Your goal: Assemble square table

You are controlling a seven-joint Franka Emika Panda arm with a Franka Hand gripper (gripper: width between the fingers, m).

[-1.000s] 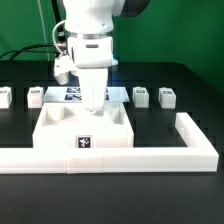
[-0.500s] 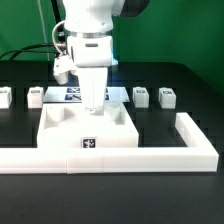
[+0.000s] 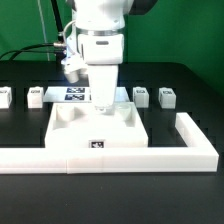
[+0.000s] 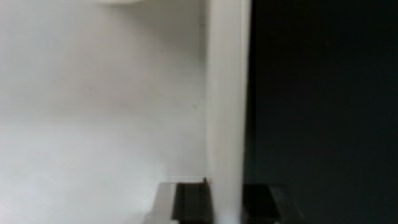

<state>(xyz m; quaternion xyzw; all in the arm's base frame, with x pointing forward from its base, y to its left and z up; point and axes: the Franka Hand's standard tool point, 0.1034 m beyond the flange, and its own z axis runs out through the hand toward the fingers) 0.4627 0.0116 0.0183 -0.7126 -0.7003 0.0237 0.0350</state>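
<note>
The white square tabletop lies tray-like on the black table, its tagged front wall against the long white rail. My gripper reaches down onto its far rim, and the arm hides that part of the rim. In the wrist view the gripper has a dark finger on each side of the white rim, shut on it. Several short white legs lie in a row behind: two at the exterior view's left and two at its right.
The long white L-shaped rail runs along the front and turns back at the exterior view's right. The marker board lies behind the tabletop, partly hidden by the arm. Cables hang at the back left.
The gripper and the tabletop have slid together toward the exterior view's right along the rail. The legs have not moved.
</note>
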